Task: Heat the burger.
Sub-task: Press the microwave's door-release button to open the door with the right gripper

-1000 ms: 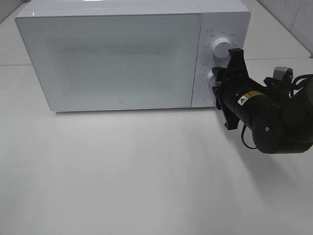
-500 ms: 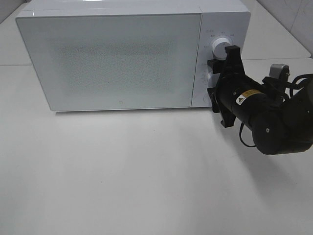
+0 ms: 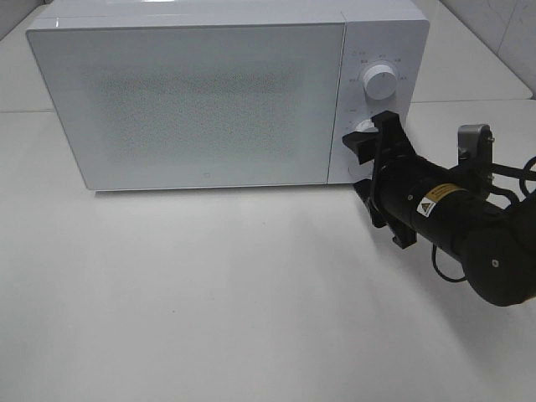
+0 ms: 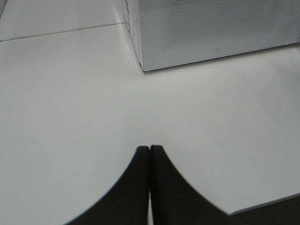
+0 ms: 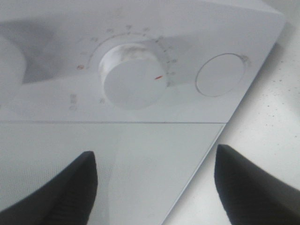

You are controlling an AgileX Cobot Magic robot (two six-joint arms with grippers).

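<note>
1. At the microwave's control panel, the right gripper has its jaws spread wide with nothing between them. In the wrist view both fingers sit apart and short of the panel.
2. A second ago the same gripper was up against the lower knob, covering it. Half a second ago it had let go. Now it has backed off and dropped lower, so the knob is free and shows above the upper finger in the high view.
3. The knob's red mark points off to one side of the dial scale (setting not readable). The round button beside it is untouched, and so is the upper knob.
4. The microwave has its door shut flush. The speckled glass hides the inside.
5. The burger is not visible in any view. It is likely inside behind the door, but I cannot confirm that.
6. The left gripper has its fingers pressed together, empty, over bare table well clear of the microwave's corner.
7. Meaning for the task: letting go of the knob suggests the dial turn is finished, so heating is probably set or running. What remains looks like the arm's retreat.
</note>
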